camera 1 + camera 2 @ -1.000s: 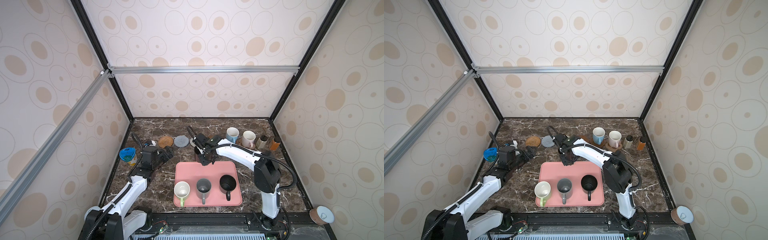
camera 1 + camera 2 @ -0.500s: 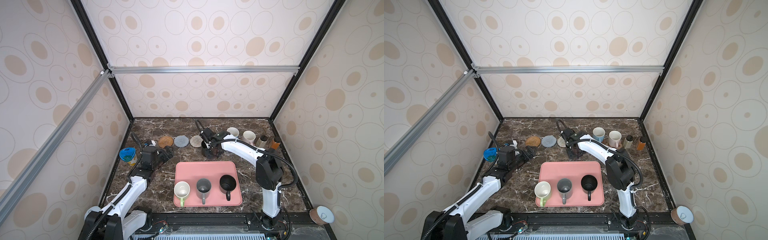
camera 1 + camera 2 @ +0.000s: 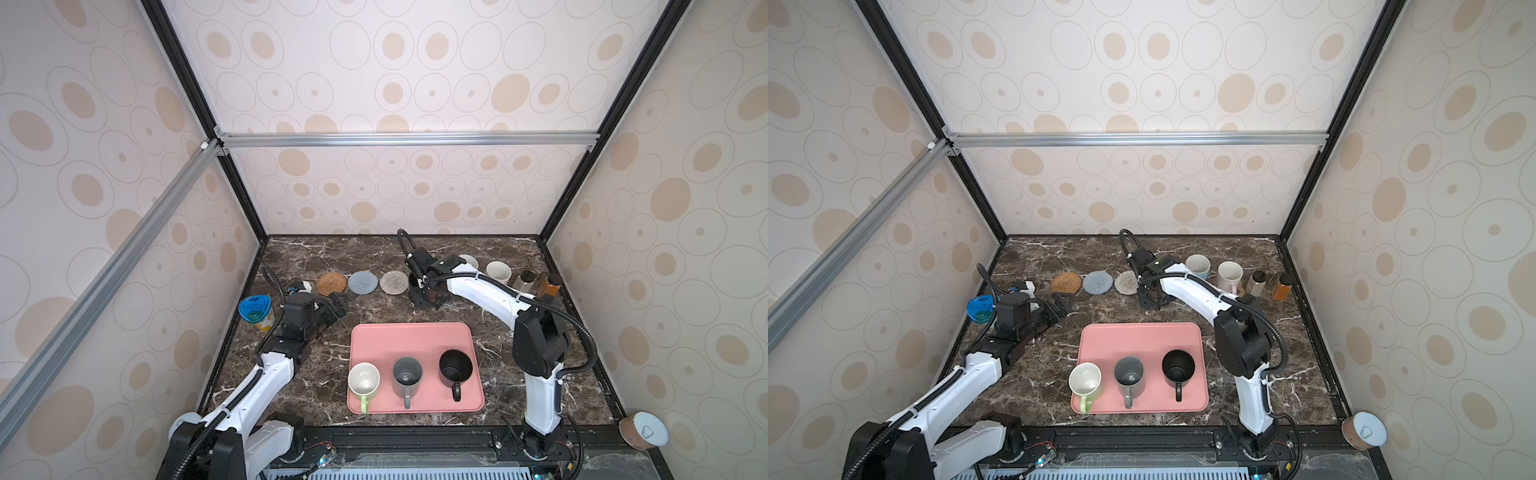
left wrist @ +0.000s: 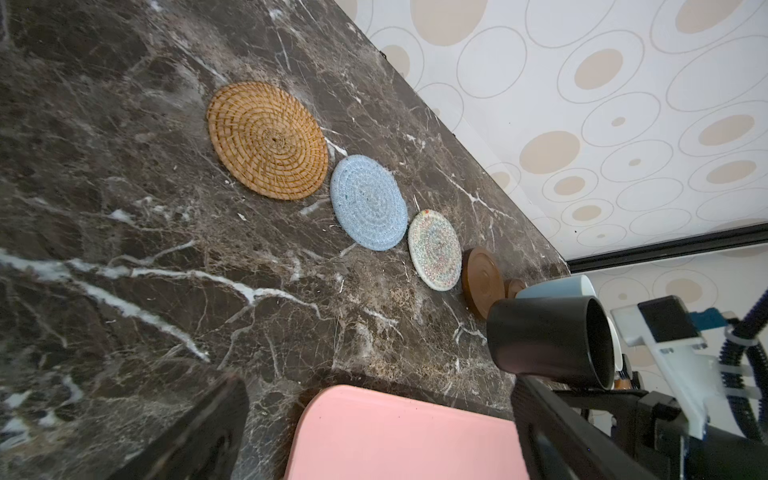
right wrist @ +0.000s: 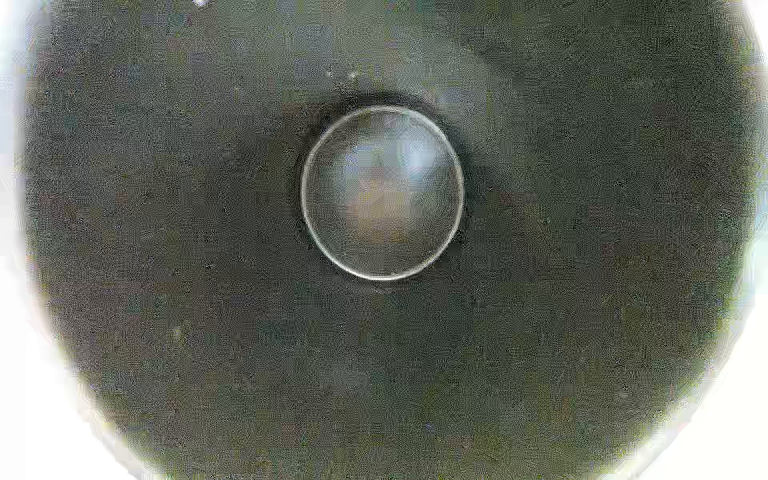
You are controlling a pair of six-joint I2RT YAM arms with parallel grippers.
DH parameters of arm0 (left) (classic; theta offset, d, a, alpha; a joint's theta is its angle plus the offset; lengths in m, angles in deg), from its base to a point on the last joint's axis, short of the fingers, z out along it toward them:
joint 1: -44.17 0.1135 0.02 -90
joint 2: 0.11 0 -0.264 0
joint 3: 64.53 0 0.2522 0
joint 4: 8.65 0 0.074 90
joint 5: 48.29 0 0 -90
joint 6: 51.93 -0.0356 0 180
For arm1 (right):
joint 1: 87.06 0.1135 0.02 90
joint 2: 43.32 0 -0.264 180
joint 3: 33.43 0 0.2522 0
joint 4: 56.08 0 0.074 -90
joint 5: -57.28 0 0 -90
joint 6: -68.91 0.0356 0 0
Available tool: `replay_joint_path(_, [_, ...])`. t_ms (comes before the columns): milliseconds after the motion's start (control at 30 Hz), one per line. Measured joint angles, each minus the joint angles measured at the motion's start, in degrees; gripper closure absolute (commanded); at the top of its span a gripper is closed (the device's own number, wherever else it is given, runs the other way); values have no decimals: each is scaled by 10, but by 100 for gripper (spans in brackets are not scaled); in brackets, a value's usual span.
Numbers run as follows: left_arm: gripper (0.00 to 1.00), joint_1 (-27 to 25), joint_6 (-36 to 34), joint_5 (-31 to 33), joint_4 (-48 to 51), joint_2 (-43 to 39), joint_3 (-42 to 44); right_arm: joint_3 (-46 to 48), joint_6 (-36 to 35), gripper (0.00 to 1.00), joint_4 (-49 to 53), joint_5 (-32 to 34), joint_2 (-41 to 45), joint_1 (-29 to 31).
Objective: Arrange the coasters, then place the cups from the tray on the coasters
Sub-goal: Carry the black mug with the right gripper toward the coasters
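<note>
Tan rattan [image 3: 331, 284], blue-grey [image 3: 363, 282] and cream [image 3: 393, 282] coasters lie in a row at the back. My right gripper [image 3: 420, 287] is shut on a black cup [image 3: 424, 296] [image 4: 548, 338] just right of the cream one, by a brown wooden coaster [image 4: 482, 282]. The right wrist view shows only the cup's dark inside [image 5: 382, 193]. The pink tray [image 3: 411, 340] holds green [image 3: 364, 380], grey [image 3: 407, 374] and black [image 3: 456, 368] cups. Light blue [image 3: 468, 261] and pale pink [image 3: 498, 270] cups stand at the back right. My left gripper [image 3: 336, 305] [image 4: 382, 432] is open and empty, left of the tray.
A blue-lidded can [image 3: 256, 309] stands by the left wall. Two small bottles [image 3: 524, 280] [image 3: 549, 286] stand at the back right corner. Another lidded can [image 3: 643, 430] sits outside the table at the front right.
My right gripper has carried the black cup away from the tray's back edge, back and to the right, uncovering the cream coaster. The left arm has not moved.
</note>
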Motion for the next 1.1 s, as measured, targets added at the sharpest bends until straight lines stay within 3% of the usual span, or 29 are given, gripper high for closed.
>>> replay_joint_path(567, [0,0,-7,-2,-3,-10,9,-107,17,92,20,21,-80,-24])
replay_joint_path(1100, [0,1,-11,-2,-3,-13,14,-141,36,91,31,33,-111,-35])
